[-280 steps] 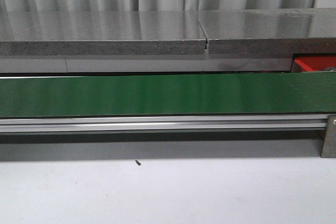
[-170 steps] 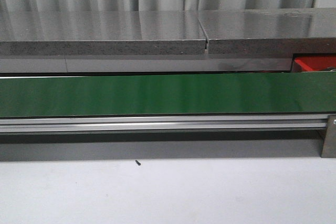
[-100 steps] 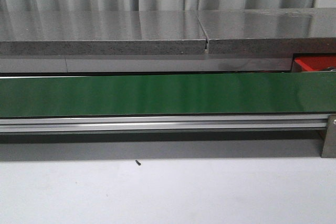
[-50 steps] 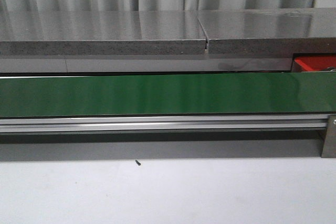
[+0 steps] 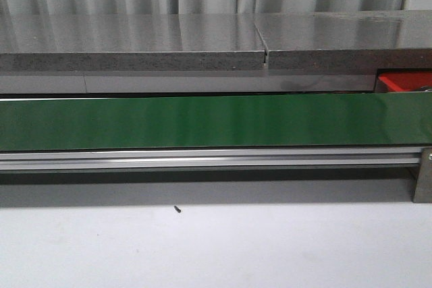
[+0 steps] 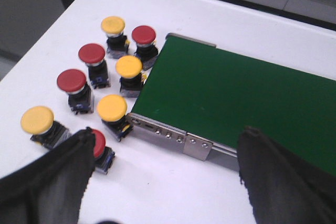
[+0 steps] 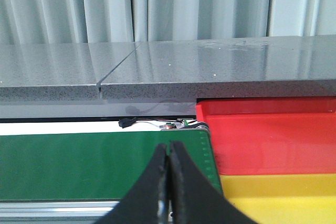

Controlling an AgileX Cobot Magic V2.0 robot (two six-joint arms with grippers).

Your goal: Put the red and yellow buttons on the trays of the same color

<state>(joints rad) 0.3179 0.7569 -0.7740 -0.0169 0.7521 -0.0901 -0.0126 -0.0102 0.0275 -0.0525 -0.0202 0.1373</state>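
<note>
Speckled grey slab [image 7: 210,72] above glossy red tray [image 7: 268,140]

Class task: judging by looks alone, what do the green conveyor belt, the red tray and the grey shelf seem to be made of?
Green conveyor belt: probably rubbery PVC, smooth with a soft sheen. Red tray: likely moulded plastic, uniform bright colour. Grey shelf: speckled, glossy, stone-like or laminate; can't say which.

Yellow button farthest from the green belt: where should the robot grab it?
Probably grip the yellow button by its round cap, coming from straight above: it stands cap-up, and the cap is wider than its dark base.
</note>
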